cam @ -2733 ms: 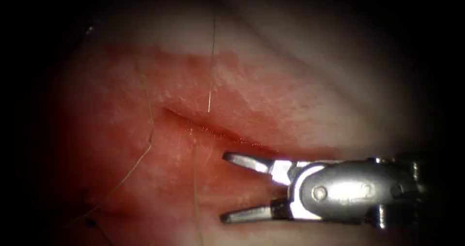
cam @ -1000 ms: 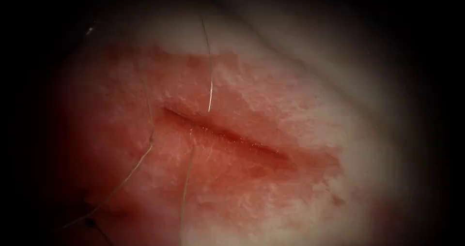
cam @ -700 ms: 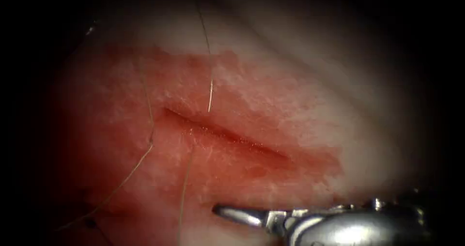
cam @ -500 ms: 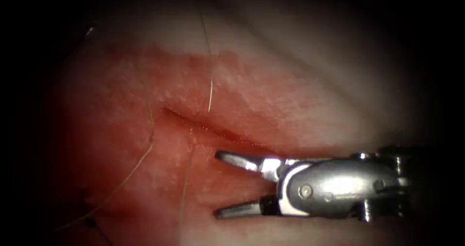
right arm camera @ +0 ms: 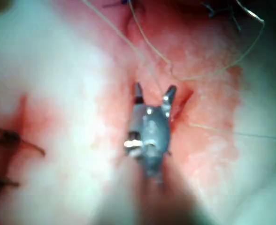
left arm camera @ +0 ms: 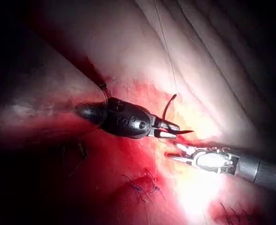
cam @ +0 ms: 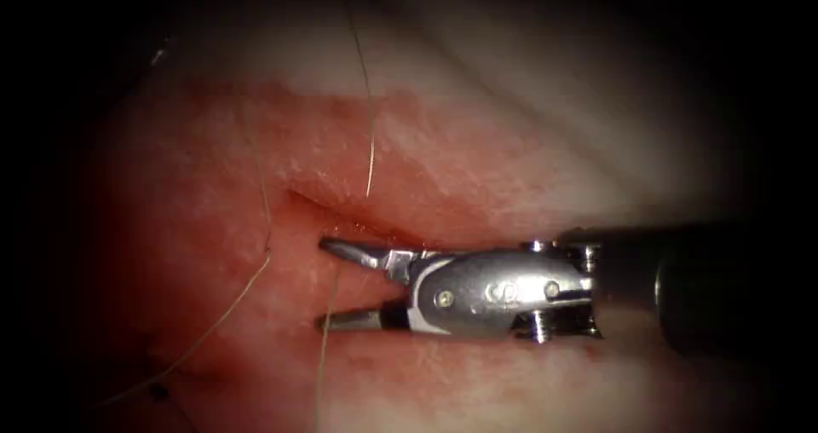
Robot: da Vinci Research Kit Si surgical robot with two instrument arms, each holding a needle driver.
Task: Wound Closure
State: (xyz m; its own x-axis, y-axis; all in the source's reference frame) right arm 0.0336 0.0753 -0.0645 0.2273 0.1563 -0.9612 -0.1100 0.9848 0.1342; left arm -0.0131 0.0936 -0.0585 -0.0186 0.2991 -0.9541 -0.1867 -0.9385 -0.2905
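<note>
Tissue (cam: 528, 135) with a short slanting cut (cam: 341, 218), wet with red fluid (cam: 196, 280). In the left wrist view, the left tool (left arm camera: 175, 131) lies just left of the cut, its jaws apparently closed on the needle (left arm camera: 168, 107). The grip seems to be near mid-curve, since one end arcs upward and a point juts past the tips. The needle looks clear of the tissue, held aside where it leaves the cut free. Thread (cam: 322, 356) crosses the cut near its left end, with one strand running up and away and another trailing down. A further loose strand lies well to the left. The right tool (cam: 324, 284) enters from the right and lies just below the cut. Its jaws are open and grip nothing, and the lower strand runs between their tips, a stance that puts the strand within reach. Dark older stitches (left arm camera: 141, 187) lie near.
</note>
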